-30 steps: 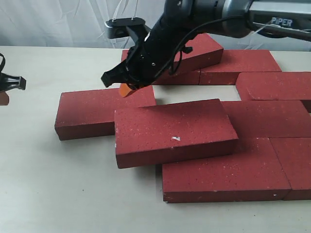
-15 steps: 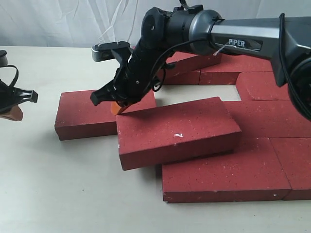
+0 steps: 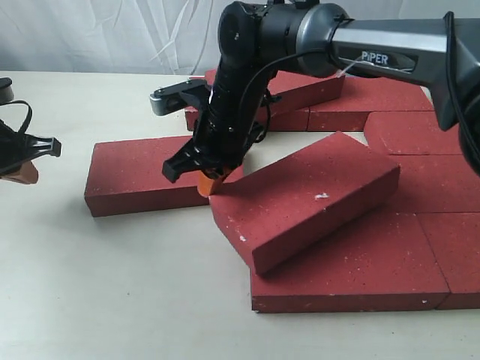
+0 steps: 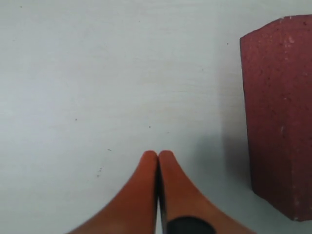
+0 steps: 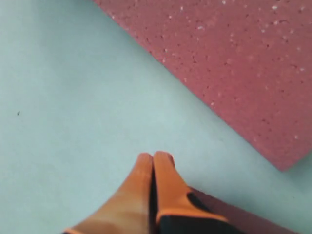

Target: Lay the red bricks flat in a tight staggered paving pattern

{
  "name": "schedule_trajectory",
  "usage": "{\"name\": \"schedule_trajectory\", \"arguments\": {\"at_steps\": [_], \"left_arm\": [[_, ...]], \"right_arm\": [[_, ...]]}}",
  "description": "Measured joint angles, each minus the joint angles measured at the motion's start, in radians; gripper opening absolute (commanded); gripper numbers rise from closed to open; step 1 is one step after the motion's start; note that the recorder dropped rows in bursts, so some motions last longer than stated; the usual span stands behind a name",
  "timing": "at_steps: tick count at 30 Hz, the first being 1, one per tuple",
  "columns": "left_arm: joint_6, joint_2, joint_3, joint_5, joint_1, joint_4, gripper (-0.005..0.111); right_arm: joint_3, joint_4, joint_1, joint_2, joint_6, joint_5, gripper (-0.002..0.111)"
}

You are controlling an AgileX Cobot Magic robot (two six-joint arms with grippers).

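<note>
Several dark-red speckled bricks lie on the table. One brick with a small white chip (image 3: pixel 307 199) rests skewed and tilted on top of the front brick (image 3: pixel 352 281). A lone brick (image 3: pixel 139 174) lies to the left. My right gripper (image 3: pixel 210 184) is shut and empty, its orange tips at the near left corner of the skewed brick, in the gap between it and the lone brick. In the right wrist view the right gripper (image 5: pixel 153 156) hovers over bare table beside a brick (image 5: pixel 234 63). My left gripper (image 4: pixel 158 154) is shut and empty; a brick's end (image 4: pixel 280 112) stands beside it.
More bricks lie flat at the back (image 3: pixel 371 94) and right (image 3: pixel 427 131), with one back brick (image 3: pixel 304 82) tilted on another. A rectangular gap of table (image 3: pixel 300 141) shows among them. A white curtain (image 3: pixel 97 34) hangs behind. The left gripper (image 3: pixel 19 172) sits at the far left edge.
The right gripper dropped and swept rightward against the chipped brick's left corner, turning that brick counter-clockwise so its right end swung towards the back. The left gripper dropped a little.
</note>
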Motion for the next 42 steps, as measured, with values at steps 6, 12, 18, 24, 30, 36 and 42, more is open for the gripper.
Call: {"name": "schedule_trajectory", "arguments": {"at_steps": [6,12,18,24,30,36,42], "left_arm": [[0.002,0.0,0.0,-0.014,0.0,0.0,0.0],[0.002,0.0,0.0,-0.018,0.0,-0.002,0.0],[0.002,0.0,0.0,-0.037,0.0,-0.047,0.0],[0.002,0.002,0.0,-0.048,0.0,-0.056,0.0],[0.002,0.002,0.0,-0.051,0.0,-0.061,0.0],[0.032,0.007,0.0,-0.054,0.0,-0.063,0.0],[0.047,0.063,0.0,-0.053,0.0,-0.09,0.0]], "right_arm": [[0.0,-0.064,-0.013,-0.051,0.015,-0.029,-0.001],[0.0,-0.179,-0.068,-0.066,0.152,-0.132,-0.001],[0.004,-0.211,-0.143,-0.027,0.181,-0.071,-0.001],[0.006,-0.244,-0.162,-0.014,0.184,0.016,-0.001],[0.006,-0.256,-0.162,-0.014,0.166,0.049,-0.001],[0.006,-0.276,-0.166,-0.02,0.16,0.051,-0.001],[0.006,-0.286,-0.166,-0.063,0.156,0.051,-0.001]]}}
